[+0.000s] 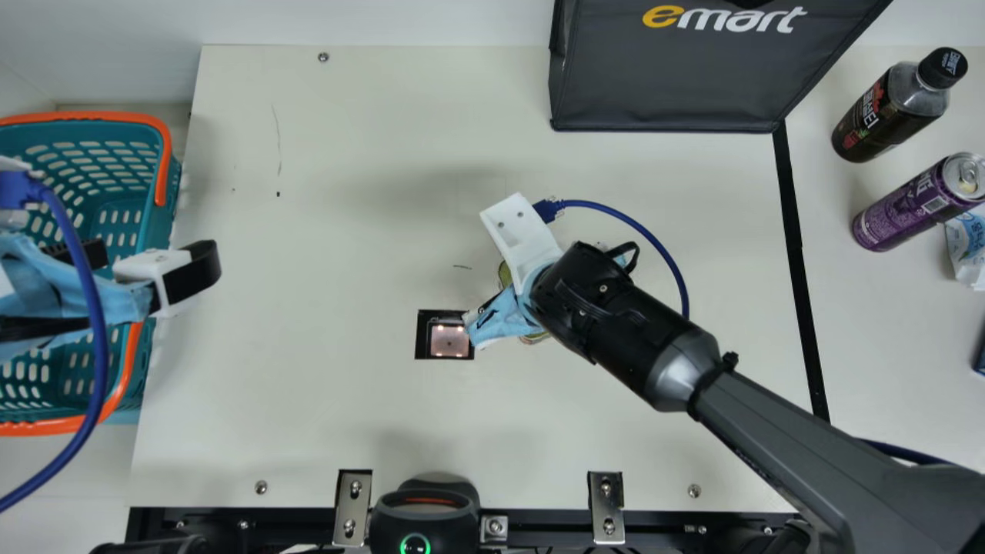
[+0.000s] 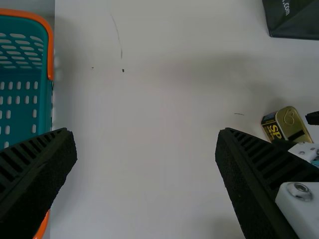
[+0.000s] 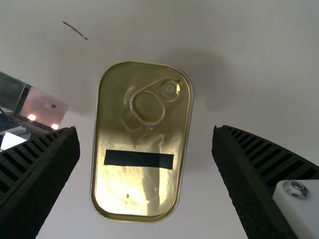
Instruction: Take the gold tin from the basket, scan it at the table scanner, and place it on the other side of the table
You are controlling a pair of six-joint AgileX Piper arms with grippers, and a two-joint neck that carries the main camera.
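Well, in the main view the left pincer [image 1: 150, 259] hangs over the basket [image 1: 115, 117] and the near strip of the bench [image 1: 308, 431], its two black fingers spread. The right pincer [image 1: 548, 283] sits over the middle of the bench, above the gold tin [image 1: 505, 275], whose edges peek out from under it. Just beside it is the table scanner [image 1: 450, 341], its little square lit. Farther back stands a dark bag [image 1: 662, 85], and past a black strip [image 1: 796, 269] are a dark bottle [image 1: 889, 111], a purple can [image 1: 912, 204] and part of a packet [image 1: 966, 246].

Over in the left wrist view, the left pincer is wide apart with nothing between its fingers but bare bench below. The basket's orange rim runs along one side; well apart from it, the gold tin lies lid up near the right pincer.

As for the right wrist view, the right pincer is spread as well, one finger to either side of the gold tin, with bench visible in both gaps, so neither touches it. The tin rests flat on the bench, pull ring and dark band facing up.
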